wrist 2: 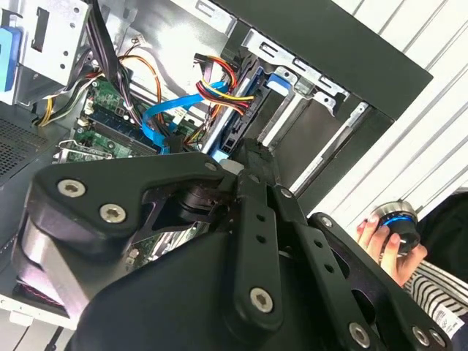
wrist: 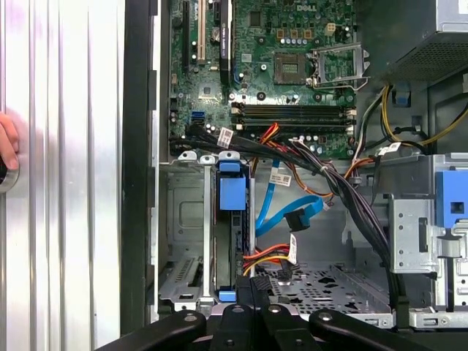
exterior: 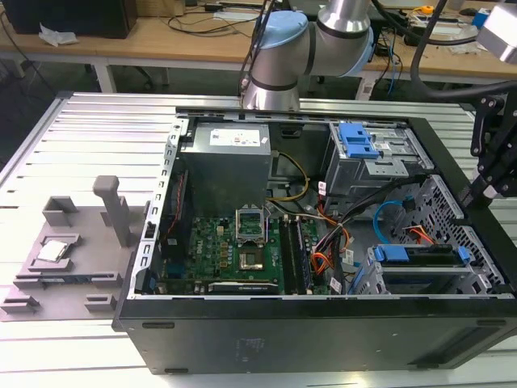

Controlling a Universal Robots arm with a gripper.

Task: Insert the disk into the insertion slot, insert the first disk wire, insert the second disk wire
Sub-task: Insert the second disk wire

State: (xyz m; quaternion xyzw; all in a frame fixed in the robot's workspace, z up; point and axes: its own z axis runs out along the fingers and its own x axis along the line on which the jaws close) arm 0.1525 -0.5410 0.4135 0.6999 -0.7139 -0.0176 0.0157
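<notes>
Already seated, blue-framed disk (wrist: pixel 232 196), inside insertion slot (wrist: pixel 208 235)

Silver arm (exterior: pixel 347 14), pale-blue joint cap (exterior: pixel 279 34); black hand (wrist: pixel 254 289), silver screws (wrist 2: pixel 251 299), apparently matte.

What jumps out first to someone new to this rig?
The open computer case on the slatted table, green motherboard exposed at its middle. In the first wrist view the disk, in its bright blue frame, sits in the insertion slot at the case's corner, the blue second disk wire looping beside it.
</notes>
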